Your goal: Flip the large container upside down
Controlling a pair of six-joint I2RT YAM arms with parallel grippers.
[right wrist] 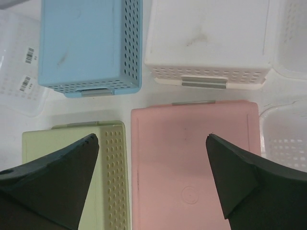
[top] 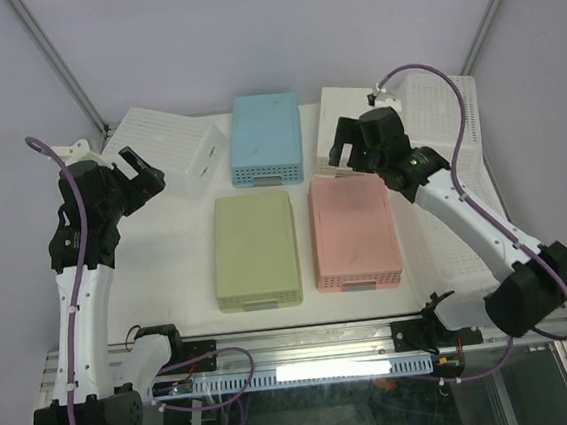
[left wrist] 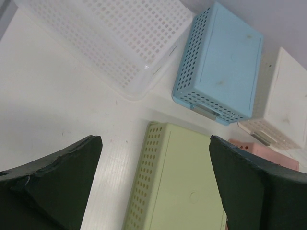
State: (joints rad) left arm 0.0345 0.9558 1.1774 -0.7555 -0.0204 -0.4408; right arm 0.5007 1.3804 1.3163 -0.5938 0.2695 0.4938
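- Large container (top: 169, 151): I take it to be the clear-white perforated bin at the far-left corner of the table. From the left wrist view its flat holed base seems to face up, which is how the task wants it.
- Two more big clear bins run along the right edge. In the right wrist view I seem to look into them, so they may be mouth-up, though I cannot be sure.
- So the scene fits either the left bin lying turned over, or a right-edge bin waiting to be turned. I settle which one is meant before I commit an arm.
- The left gripper (top: 141, 174) hangs over the table near the left bin with its jaws spread wide and nothing between them.
- The right gripper (top: 348, 148) is likewise agape and empty, over the far end of the pink basket (top: 354, 231).
- If a flip is due, I judge a long wall near its middle to be the best grip, as thin holed plastic will flex and slip.
- The blue basket (top: 266, 139), green basket (top: 255, 250) and small white basket (right wrist: 206, 38) sit close by, all base up, so any roll should go outward, away from them.
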